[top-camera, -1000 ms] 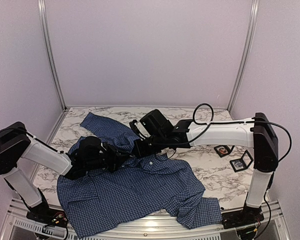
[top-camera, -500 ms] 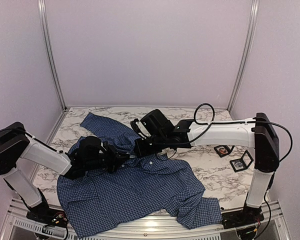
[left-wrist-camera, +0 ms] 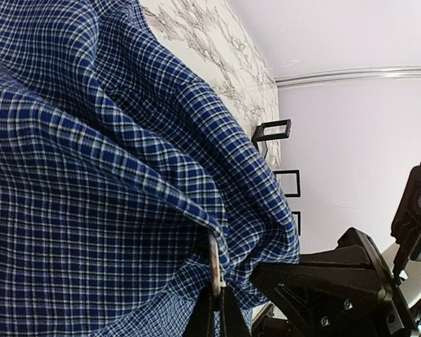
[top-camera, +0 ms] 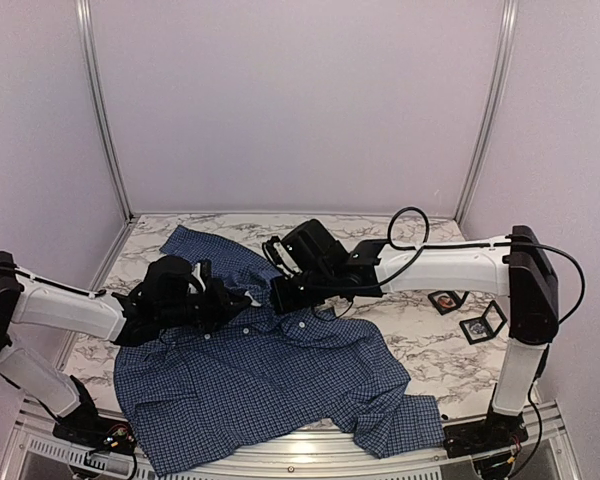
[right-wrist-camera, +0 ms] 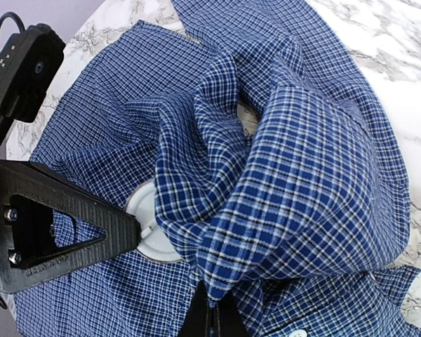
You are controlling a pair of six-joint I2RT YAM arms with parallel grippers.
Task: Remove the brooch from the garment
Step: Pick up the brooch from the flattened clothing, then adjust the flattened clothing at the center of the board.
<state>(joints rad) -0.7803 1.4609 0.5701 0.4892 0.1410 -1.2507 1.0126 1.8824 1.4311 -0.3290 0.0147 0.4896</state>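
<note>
The garment (top-camera: 280, 385), a dark blue checked shirt, lies spread over the marble table. In the left wrist view my left gripper (left-wrist-camera: 216, 300) is shut on the brooch (left-wrist-camera: 214, 261). The brooch shows edge-on as a thin orange-pale disc poking out from under a fold of the garment (left-wrist-camera: 91, 175). The right wrist view shows the brooch (right-wrist-camera: 149, 223) as a pale round disc half under the cloth, with a left finger (right-wrist-camera: 70, 226) at its rim. My right gripper (right-wrist-camera: 212, 314) is shut on a raised fold of the garment (right-wrist-camera: 316, 161) just beside it. From above, both grippers (top-camera: 248, 300) (top-camera: 277, 294) meet near the collar.
Two small black-framed pieces (top-camera: 446, 299) (top-camera: 483, 324) lie on the marble at the right, beside the right arm's upright link (top-camera: 528, 300). The shirt's hem hangs over the table's near edge (top-camera: 300, 455). Pale walls close in the back and both sides.
The left arm's elbow has swung out to the left and its wrist has lifted a little near the collar. Its jaws have finished closing. The right arm holds still.
</note>
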